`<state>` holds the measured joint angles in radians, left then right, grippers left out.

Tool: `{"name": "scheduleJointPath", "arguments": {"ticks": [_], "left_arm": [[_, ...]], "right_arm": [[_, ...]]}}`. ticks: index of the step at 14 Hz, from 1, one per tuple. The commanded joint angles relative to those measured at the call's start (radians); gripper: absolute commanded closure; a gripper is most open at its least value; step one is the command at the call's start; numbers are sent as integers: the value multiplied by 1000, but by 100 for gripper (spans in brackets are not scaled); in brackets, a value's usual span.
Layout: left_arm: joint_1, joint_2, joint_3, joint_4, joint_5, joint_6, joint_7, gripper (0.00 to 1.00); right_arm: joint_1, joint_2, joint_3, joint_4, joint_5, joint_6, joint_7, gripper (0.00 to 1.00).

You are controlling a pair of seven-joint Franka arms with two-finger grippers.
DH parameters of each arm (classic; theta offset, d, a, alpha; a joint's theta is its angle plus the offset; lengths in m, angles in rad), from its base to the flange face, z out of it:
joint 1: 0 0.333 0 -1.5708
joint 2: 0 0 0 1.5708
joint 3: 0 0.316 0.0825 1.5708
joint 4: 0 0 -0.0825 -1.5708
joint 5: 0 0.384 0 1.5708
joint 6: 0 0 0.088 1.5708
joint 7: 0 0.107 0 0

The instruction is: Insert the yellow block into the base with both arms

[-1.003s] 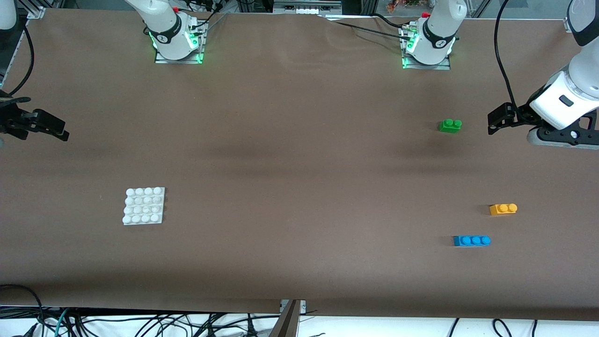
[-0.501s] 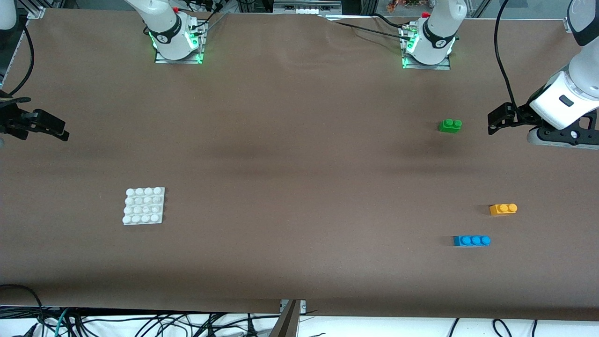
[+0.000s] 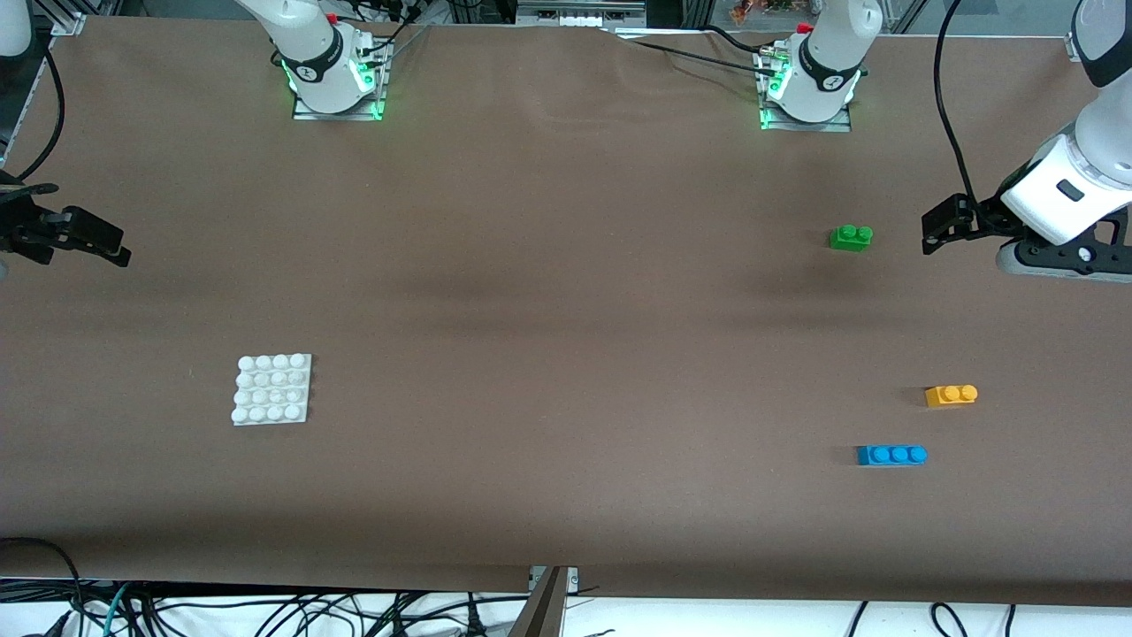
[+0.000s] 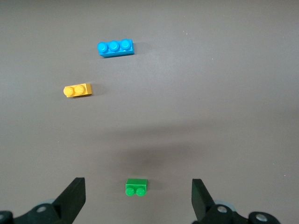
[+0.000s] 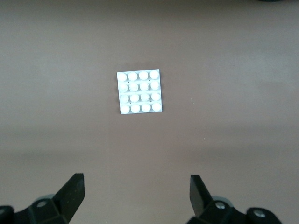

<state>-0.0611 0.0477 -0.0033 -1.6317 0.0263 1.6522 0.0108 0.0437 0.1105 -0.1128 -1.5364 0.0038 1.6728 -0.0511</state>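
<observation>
The yellow block [image 3: 952, 395] lies flat on the table at the left arm's end, studs up; the left wrist view shows the yellow block [image 4: 78, 89] too. The white base [image 3: 272, 389] rests flat toward the right arm's end, and the right wrist view looks down on the base [image 5: 139, 91]. My left gripper [image 3: 946, 226] hangs open in the air over the table beside the green brick, its fingers [image 4: 71, 198] wide apart and empty. My right gripper [image 3: 84, 237] hangs open and empty at the right arm's end, well above the table, fingers [image 5: 70, 193] spread.
A green two-stud brick [image 3: 851, 237] lies farther from the front camera than the yellow block. A blue three-stud brick [image 3: 891, 455] lies nearer to that camera, close to the yellow block. Both arm bases [image 3: 336, 80] stand along the back edge. Cables hang off the front edge.
</observation>
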Motion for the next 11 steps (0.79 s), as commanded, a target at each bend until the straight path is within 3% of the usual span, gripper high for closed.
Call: {"name": "scheduleJointPath", "arguments": {"ticks": [1, 11], "left_arm": [[0, 11, 2, 27, -17, -9, 15, 0], [0, 11, 2, 27, -16, -9, 15, 0]], "right_arm": [[-13, 5, 10, 15, 12, -4, -7, 0], [-16, 47, 9, 15, 7, 30, -4, 0]]}}
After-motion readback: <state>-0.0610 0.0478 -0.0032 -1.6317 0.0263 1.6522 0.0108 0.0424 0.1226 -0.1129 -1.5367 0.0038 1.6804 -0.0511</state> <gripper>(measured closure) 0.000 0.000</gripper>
